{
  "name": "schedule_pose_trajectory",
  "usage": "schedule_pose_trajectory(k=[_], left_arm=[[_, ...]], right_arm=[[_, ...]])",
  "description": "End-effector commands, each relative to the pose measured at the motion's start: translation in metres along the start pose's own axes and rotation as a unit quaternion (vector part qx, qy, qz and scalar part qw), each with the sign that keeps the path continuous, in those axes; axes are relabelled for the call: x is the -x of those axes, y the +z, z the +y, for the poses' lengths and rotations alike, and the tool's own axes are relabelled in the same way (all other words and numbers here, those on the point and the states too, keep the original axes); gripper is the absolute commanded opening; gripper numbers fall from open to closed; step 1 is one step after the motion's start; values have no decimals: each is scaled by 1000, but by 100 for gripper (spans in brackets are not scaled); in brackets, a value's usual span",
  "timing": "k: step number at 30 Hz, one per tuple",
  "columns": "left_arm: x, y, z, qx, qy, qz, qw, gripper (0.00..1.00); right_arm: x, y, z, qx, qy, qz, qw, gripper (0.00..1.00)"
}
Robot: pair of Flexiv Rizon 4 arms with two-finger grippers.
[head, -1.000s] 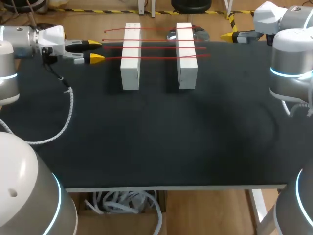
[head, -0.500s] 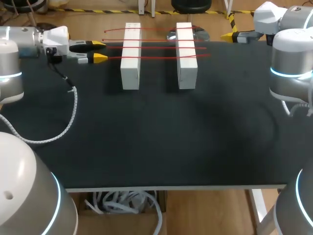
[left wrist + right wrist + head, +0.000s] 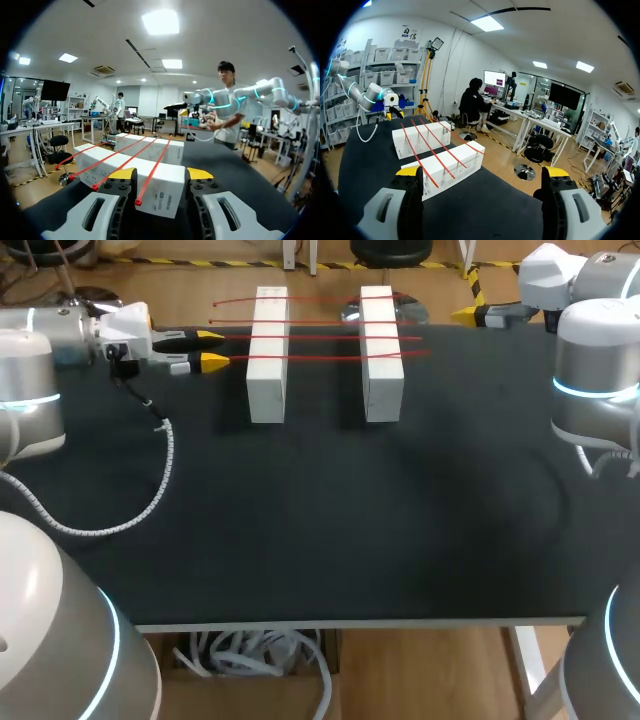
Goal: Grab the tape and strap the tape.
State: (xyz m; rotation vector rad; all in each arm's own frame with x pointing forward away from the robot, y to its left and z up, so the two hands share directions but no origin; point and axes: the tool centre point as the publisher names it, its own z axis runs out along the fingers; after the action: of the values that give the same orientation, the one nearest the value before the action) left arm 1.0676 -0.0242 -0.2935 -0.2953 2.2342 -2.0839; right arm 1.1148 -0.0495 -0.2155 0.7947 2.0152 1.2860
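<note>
Table: we log a flat black table (image 3: 320,520) under everything listed here.
Cable: a coiled grey cable (image 3: 150,490) loops from our left arm down over the table's left part.
Blocks: two long white rectangular blocks, the left block (image 3: 267,355) and the right block (image 3: 381,355), lie parallel and apart near the far edge.
Left gripper: the left gripper (image 3: 212,349) (image 3: 161,175) sits just left of the left block, level with the strip ends. Its fingers are parted and grip nothing. In its wrist view, one strip's end lies between them, touching neither as far as we can see.
Right gripper: the right gripper (image 3: 468,314) (image 3: 482,172) is at the table's far edge, well apart from the right block. Its fingers are spread wide with nothing between them.
Tape: four thin red tape strips (image 3: 323,338) (image 3: 154,170) run roughly parallel across the tops of both blocks, their ends overhanging on each side.
</note>
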Motion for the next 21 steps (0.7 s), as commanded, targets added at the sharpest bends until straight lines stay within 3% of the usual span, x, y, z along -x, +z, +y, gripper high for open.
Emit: schedule_pose_trajectory(k=[1,14,21], left_arm=[[10,4,8,1,3,10,1000,41],[32,-3,24,7,10,7,1000,39],[32,-9,31,15,16,15,1000,40]], right_arm=[[0,0,0,1,0,0,1000,100],[0,0,0,1,0,0,1000,100],[0,0,0,1,0,0,1000,100]])
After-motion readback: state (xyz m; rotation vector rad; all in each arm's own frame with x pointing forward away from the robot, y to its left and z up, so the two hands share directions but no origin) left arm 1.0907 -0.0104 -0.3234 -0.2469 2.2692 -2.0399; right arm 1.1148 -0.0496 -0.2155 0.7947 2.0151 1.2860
